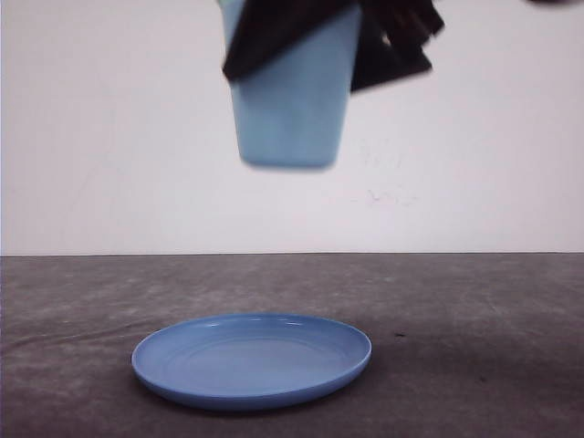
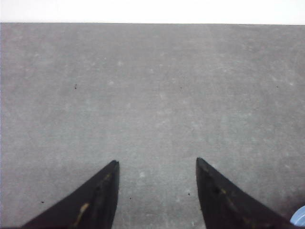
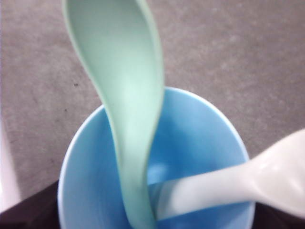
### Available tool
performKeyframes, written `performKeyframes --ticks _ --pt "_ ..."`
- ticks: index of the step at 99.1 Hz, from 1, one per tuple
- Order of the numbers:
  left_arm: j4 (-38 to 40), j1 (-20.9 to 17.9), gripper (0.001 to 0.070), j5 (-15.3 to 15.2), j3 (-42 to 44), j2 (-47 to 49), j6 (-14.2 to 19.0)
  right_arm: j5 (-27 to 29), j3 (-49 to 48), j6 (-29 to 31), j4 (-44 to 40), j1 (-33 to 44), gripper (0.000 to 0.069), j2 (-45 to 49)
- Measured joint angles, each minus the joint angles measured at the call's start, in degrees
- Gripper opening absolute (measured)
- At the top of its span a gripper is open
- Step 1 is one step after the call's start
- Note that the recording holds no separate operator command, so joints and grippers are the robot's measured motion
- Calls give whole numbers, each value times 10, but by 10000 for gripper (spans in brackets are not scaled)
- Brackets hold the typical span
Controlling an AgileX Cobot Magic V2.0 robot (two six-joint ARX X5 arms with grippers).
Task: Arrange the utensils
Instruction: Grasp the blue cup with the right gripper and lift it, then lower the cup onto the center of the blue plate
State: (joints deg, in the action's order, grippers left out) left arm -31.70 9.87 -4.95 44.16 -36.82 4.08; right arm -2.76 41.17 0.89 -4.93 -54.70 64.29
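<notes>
My right gripper point(image 1: 328, 41) hangs high over the table, shut on the light blue cup point(image 1: 292, 109). In the right wrist view both utensils stand inside the cup point(image 3: 205, 138). The mint-green spoon point(image 3: 121, 71) leans out over one side of the rim. The white spoon point(image 3: 267, 176) leans out over another side, blurred. A dark finger point(image 3: 33, 210) shows beside the cup wall. My left gripper point(image 2: 157, 162) is open above bare grey table with nothing between its fingers.
A round blue plate point(image 1: 251, 360) lies on the grey table near the front, below the raised cup, with nothing on it. A sliver of its rim point(image 2: 300, 217) shows beside the left gripper. A white wall stands behind the table.
</notes>
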Motion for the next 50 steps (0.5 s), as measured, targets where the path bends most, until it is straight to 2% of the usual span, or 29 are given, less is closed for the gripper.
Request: performKeyframes --ticks 17,50 --pt "0 0 304 0 0 0 0 0 -70 0 106 0 478 4" --pt "0 0 304 0 0 0 0 0 -83 4 180 0 478 99"
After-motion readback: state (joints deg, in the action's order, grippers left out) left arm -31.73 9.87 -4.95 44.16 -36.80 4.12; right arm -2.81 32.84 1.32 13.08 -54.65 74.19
